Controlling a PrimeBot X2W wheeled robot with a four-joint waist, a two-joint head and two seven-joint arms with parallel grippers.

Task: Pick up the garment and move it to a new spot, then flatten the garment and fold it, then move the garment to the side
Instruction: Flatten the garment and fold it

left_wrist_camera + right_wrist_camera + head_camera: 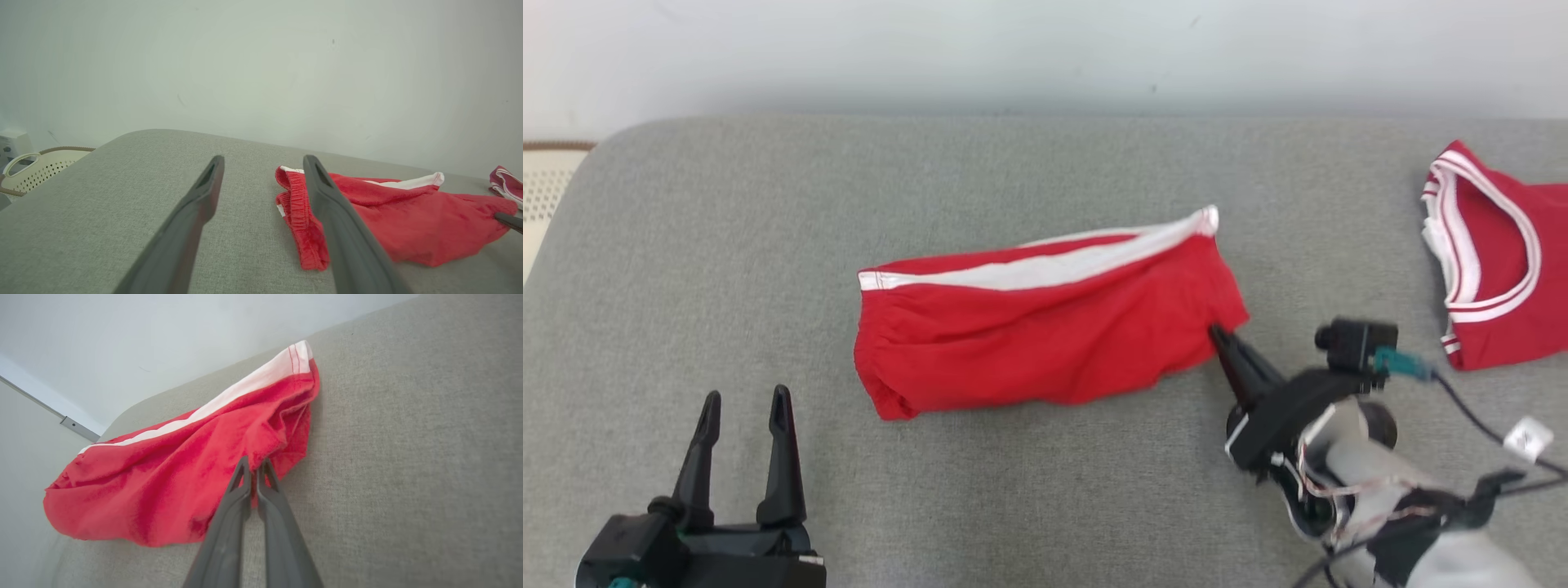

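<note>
The garment (1045, 335) is a pair of red shorts with a white stripe, lying bunched on the grey padded table (1045, 163). My right gripper (1217, 333) meets its lower right edge. In the right wrist view the fingers (245, 490) are pressed together, and my right gripper (254, 462) is shut on a fold of the garment (163, 482). My left gripper (747, 398) stands open near the table's front left, apart from the cloth. In the left wrist view the garment (408, 220) lies just past my left gripper (264, 160), with its elastic waistband behind the right finger.
A second red garment with white trim (1494, 253) lies at the table's far right and also shows at the right edge of the left wrist view. A cream perforated basket (36, 167) sits beyond the table's left end. A pale wall runs behind the table.
</note>
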